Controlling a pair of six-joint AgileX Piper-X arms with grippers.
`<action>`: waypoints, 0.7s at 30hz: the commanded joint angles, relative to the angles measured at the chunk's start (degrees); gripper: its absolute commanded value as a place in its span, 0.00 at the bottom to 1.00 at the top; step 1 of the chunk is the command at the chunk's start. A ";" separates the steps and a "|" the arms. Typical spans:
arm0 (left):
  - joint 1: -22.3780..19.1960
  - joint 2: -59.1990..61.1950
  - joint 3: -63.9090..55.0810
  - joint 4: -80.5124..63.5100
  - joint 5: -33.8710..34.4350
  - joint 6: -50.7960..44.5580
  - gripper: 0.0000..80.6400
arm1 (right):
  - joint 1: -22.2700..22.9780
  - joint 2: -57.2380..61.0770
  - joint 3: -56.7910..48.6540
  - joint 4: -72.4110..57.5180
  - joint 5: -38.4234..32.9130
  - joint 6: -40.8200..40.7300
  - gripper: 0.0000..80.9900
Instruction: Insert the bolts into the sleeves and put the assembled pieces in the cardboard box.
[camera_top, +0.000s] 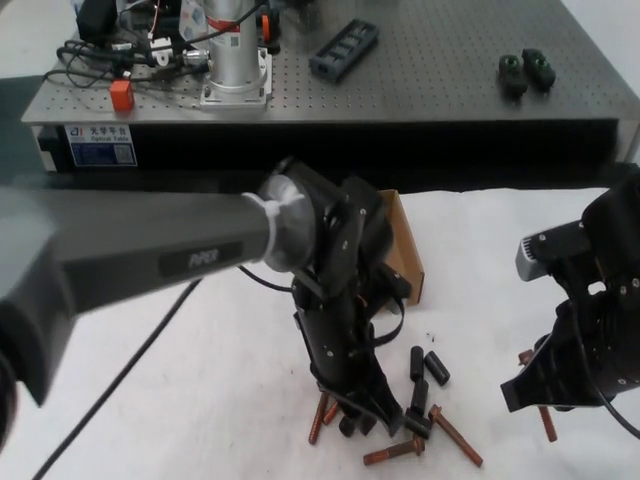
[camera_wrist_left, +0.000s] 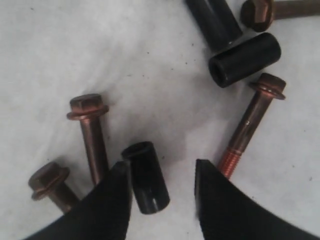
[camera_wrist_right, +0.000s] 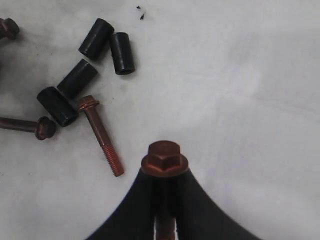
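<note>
Cardboard box (camera_top: 405, 255) on bench (camera_top: 200, 400), behind scattered bolts (camera_top: 455, 435) and sleeves (camera_top: 436, 367). Left gripper (camera_wrist_left: 161, 169) over pile, sleeve (camera_wrist_left: 146, 177) between its parted fingers. Right gripper (camera_wrist_right: 165, 176) right of pile, clamping bolt (camera_wrist_right: 164, 157).

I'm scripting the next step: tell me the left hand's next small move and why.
Probably close the left hand on the black sleeve: it is open with that sleeve lying in its gap, and the right hand holds a bolt ready for insertion.

Copper bolts (camera_wrist_right: 102, 135) & black sleeves (camera_wrist_right: 122, 52) lie scattered nr cardboard box (camera_top: 405, 250); 1 bolt (camera_wrist_right: 164, 157) clamped in right pincer (camera_wrist_right: 165, 175).
</note>
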 joint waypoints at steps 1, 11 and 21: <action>-0.22 1.26 -0.83 0.37 -0.48 0.25 0.38 | -0.36 -0.62 -0.04 -0.59 -0.19 0.27 0.04; -0.22 2.24 -0.83 -0.30 -0.60 -0.50 0.30 | -0.34 -0.62 -0.04 -0.59 -2.61 0.27 0.04; -0.22 4.82 -1.12 2.27 1.66 -0.29 0.05 | -0.34 -0.70 -0.04 -0.70 -2.60 0.27 0.04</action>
